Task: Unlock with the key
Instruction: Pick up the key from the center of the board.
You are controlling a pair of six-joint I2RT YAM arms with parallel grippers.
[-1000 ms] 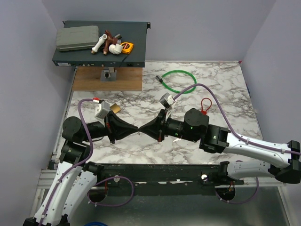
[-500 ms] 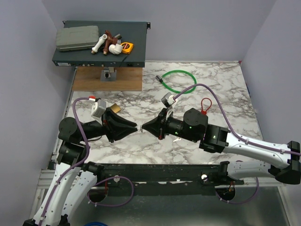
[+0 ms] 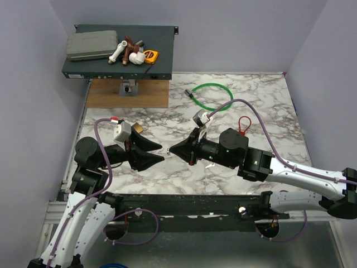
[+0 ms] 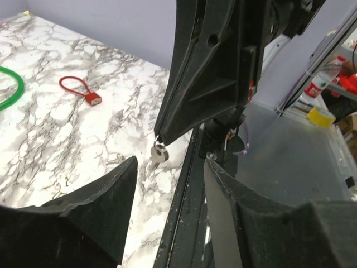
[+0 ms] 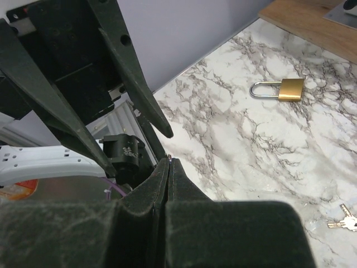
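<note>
While the brass padlock with its silver shackle [image 5: 290, 89] lies closed on the marble table [image 3: 251, 100], the left gripper [image 3: 163, 153] hovers near it with fingers half spread and holding nothing. Further right of the padlock, the tiny silvery metal key [image 4: 159, 152] hangs pinched in the closed right gripper [image 3: 170, 149]. Judging by this, inserting and turning are not yet done.

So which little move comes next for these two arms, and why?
Probably the left gripper should move in and close on the key at the right gripper's fingertips. Its jaws stand open and empty, the right gripper is shut on the key, and the padlock lies unheld on the table.
</note>
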